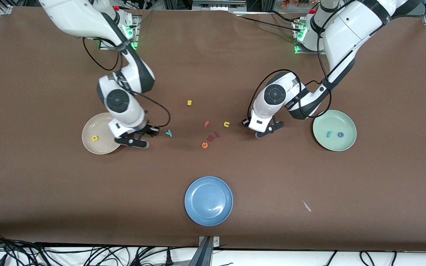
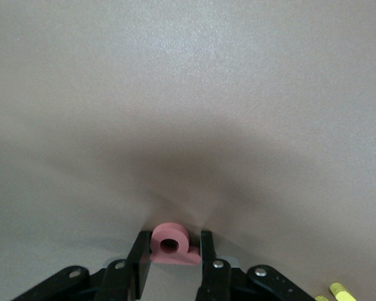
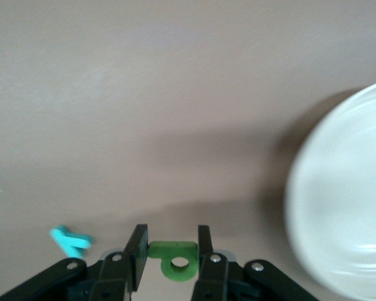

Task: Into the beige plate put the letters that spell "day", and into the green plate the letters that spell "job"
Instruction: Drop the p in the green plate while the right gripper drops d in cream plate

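Brown table (image 1: 213, 66), both grippers clamped on letters.
Left gripper (image 2: 172, 257) pinched the pink b (image 2: 171, 244) at lower centre; right gripper (image 3: 170, 257) pinched the green a (image 3: 174, 259) beside the beige plate (image 3: 338, 207).

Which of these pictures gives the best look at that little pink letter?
The left wrist view: the pink b sits between the left gripper fingers, its ring and stem plain to see. In the front view the left arm's hand covers it, so it does not show. The right wrist view shows none of it.
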You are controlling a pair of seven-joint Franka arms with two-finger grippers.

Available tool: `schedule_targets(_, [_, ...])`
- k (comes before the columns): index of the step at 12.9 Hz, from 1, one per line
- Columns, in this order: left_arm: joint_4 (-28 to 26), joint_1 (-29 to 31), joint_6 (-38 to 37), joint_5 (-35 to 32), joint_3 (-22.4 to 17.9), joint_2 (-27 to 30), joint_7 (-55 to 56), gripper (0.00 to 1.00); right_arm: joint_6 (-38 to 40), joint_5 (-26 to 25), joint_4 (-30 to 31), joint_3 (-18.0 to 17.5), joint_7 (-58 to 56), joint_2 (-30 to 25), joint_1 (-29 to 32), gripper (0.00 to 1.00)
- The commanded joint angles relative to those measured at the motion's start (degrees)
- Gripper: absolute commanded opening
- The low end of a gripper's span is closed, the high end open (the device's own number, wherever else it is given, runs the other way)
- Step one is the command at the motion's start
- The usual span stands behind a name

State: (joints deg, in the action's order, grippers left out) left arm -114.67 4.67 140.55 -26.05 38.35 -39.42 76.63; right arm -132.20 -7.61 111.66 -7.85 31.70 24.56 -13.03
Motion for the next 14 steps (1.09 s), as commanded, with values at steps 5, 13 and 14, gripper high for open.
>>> schedule_targets(5, [8.2, 21.4, -23.7, 3.3, 15.5, 4.5, -14.4, 0.03, 8.7, -0.4, 2.6, 1.7, -20.5, -6.8, 9.7, 0.67])
schedule_targets(13, [10.0, 48.1, -42.6, -4.4, 22.7, 1.0, -46.1, 0.03, 4.0, 1.5, 0.0, -4.9, 0.9, -1.5, 6.0, 0.82])
schedule_targets(14, [9.8, 47.7, -42.4, -6.8, 21.3, -1.5, -46.1, 0.03, 2.0, 1.5, -0.1, -5.1, 5.1, -0.8, 3.7, 0.82])
